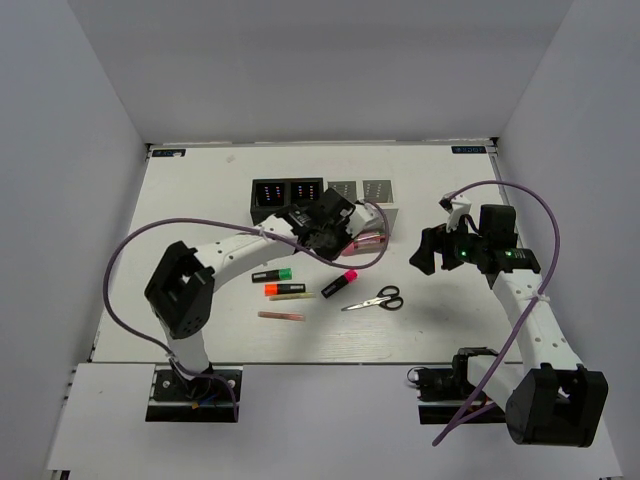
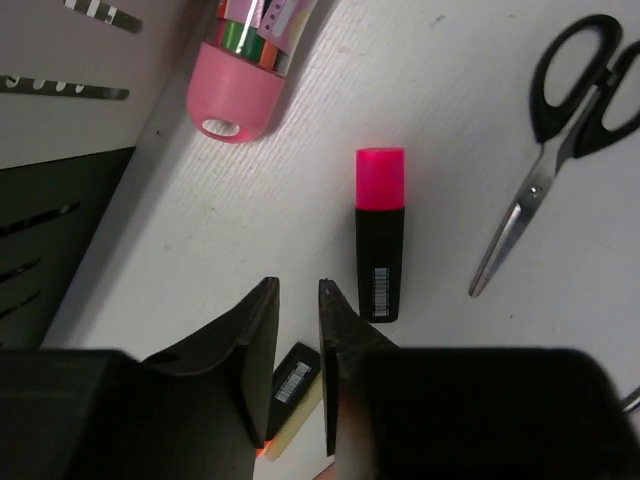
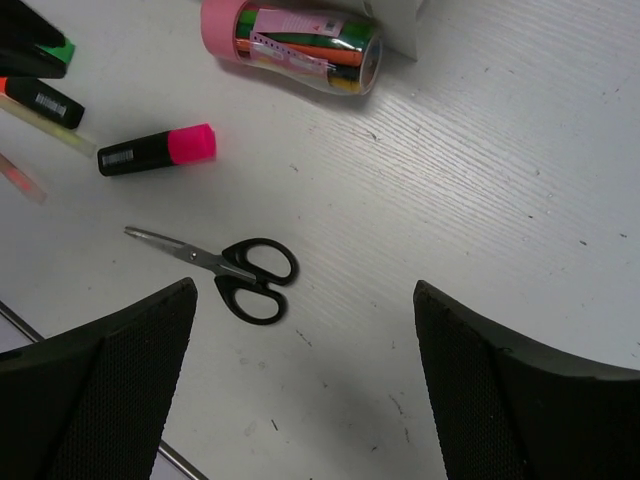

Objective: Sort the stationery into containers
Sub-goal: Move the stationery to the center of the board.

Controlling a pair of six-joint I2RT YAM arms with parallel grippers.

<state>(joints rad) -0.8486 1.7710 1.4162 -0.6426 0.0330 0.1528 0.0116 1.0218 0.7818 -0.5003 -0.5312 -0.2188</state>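
The left gripper (image 2: pixel 297 360), jaws nearly pressed together and pinching nothing, hangs beside the containers (image 1: pixel 322 196) at the table's (image 1: pixel 200 200) far edge. The right gripper (image 3: pixel 305 380), spread wide, waits above the scissors (image 3: pixel 228 270). Highlighters (image 1: pixel 285 282) and a pink tube (image 2: pixel 245 65) lie unsorted mid-table.

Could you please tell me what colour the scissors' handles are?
The scissors have black handles, clearest in the right wrist view.
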